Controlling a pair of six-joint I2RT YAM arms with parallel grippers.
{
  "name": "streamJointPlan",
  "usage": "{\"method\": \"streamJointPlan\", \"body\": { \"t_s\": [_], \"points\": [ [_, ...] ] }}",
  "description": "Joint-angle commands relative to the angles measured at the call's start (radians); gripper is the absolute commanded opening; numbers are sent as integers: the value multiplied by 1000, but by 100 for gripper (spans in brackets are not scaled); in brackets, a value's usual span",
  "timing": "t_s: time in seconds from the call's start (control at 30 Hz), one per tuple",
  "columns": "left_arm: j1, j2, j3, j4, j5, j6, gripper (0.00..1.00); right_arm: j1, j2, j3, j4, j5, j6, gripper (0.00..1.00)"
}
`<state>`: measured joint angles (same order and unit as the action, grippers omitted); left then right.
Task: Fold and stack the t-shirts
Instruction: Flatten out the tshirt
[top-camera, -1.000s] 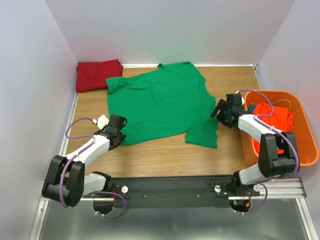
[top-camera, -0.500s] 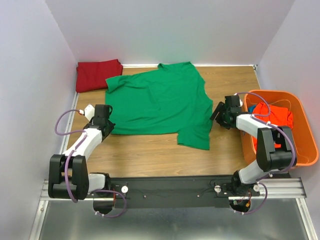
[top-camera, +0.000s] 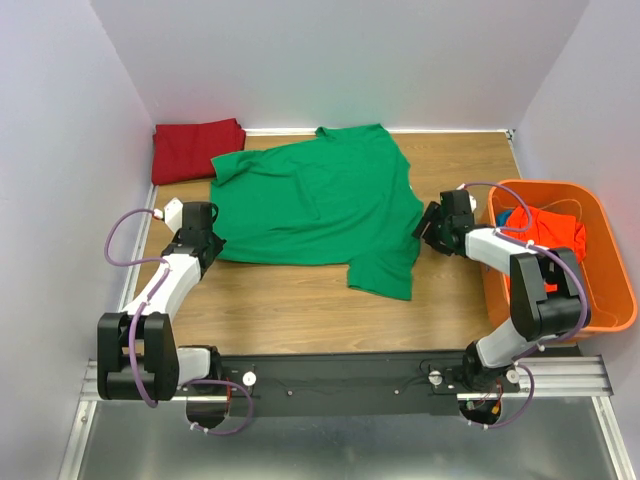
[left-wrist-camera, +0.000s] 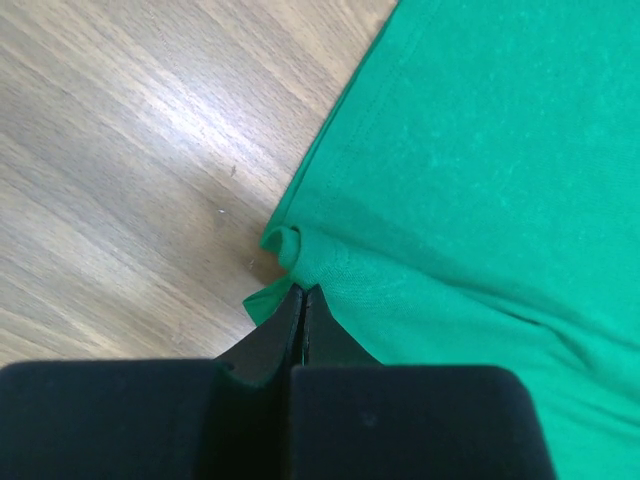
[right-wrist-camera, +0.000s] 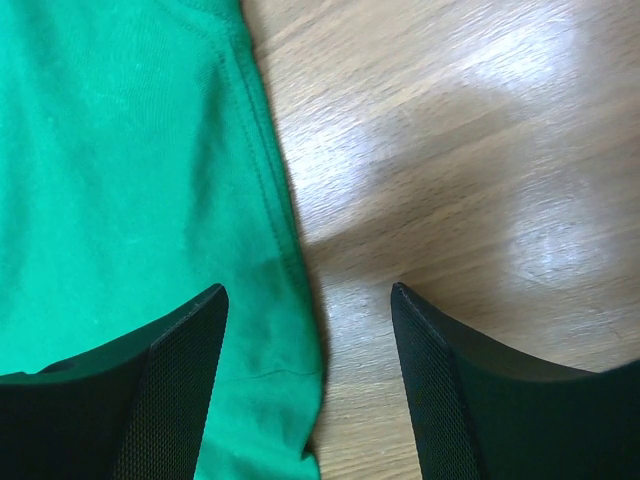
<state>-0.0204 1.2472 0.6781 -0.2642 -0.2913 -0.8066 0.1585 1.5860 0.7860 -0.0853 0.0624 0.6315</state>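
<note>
A bright green t-shirt (top-camera: 320, 205) lies spread on the wooden table, a sleeve sticking out toward the front at its lower right. My left gripper (top-camera: 208, 240) is shut on its near-left corner; in the left wrist view the closed tips (left-wrist-camera: 302, 292) pinch the bunched green cloth (left-wrist-camera: 470, 180). My right gripper (top-camera: 426, 228) stands open at the shirt's right edge. In the right wrist view the hem (right-wrist-camera: 285, 260) runs between its fingers (right-wrist-camera: 185, 350). A dark red t-shirt (top-camera: 197, 150) lies folded at the back left. An orange-red t-shirt (top-camera: 550, 230) sits crumpled in the basket.
The rigid orange basket (top-camera: 607, 225) stands at the right edge, close behind my right arm, with a bit of blue cloth (top-camera: 516, 215) inside. White walls enclose the table at the back and on both sides. Bare wood (top-camera: 290, 310) shows in front of the green shirt.
My left gripper has pulled the green shirt's corner leftward and away from the bases, straightening the lower hem. The right gripper edged closer to the shirt's right edge and narrowed slightly.
</note>
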Motion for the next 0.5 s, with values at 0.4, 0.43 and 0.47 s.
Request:
{"method": "streamJointPlan", "body": {
  "t_s": [0.4,0.43,0.47],
  "points": [
    [8,-35,-18,46,53,27,0,88,-29,-119,-54,48,83,69],
    [8,-40,-20,48,53,29,0,90,-27,-122,-54,48,86,68],
    [8,-42,-22,48,55,27,0,92,-27,-123,-54,47,89,66]
  ]
}}
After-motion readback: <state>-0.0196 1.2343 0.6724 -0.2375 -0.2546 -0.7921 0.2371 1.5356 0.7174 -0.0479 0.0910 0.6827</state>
